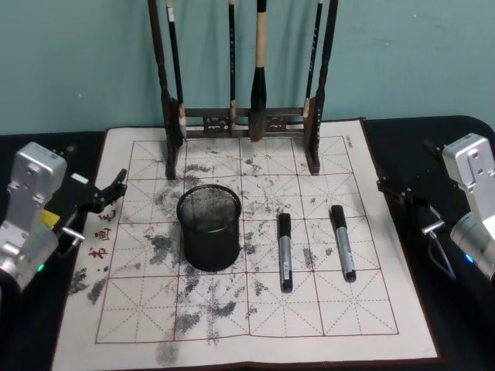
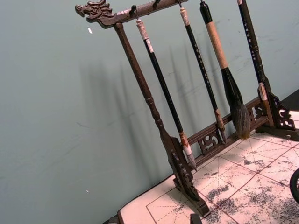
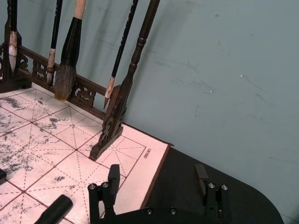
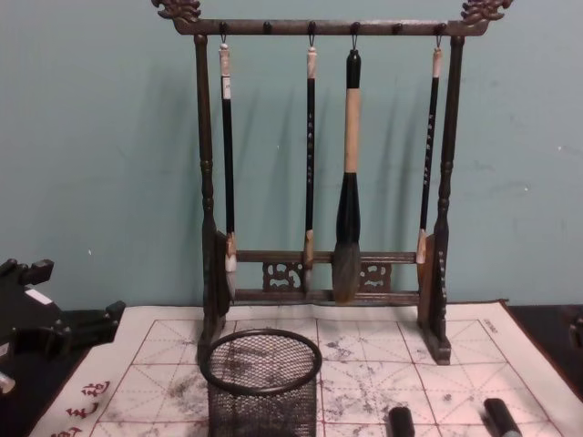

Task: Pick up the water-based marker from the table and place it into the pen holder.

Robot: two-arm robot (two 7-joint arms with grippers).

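Markers lie flat on the mat (image 1: 348, 325) in the head view, the left marker (image 1: 285, 251) just right of the holder (image 1: 209, 226), the right marker (image 1: 343, 241) beyond it. The left gripper (image 1: 114, 189) hangs at the mat's left edge and the right gripper (image 1: 390, 189) over the dark table (image 1: 433, 154), both wrists angled toward the rack (image 1: 246, 124). The left wrist view looks at the rack's brushes, with the holder's rim cut off at the edge. In the right wrist view its fingers (image 3: 113, 176) stand wide apart, empty; one marker's end is cropped. The chest view shows the left gripper spread and empty, with both markers cut off below.
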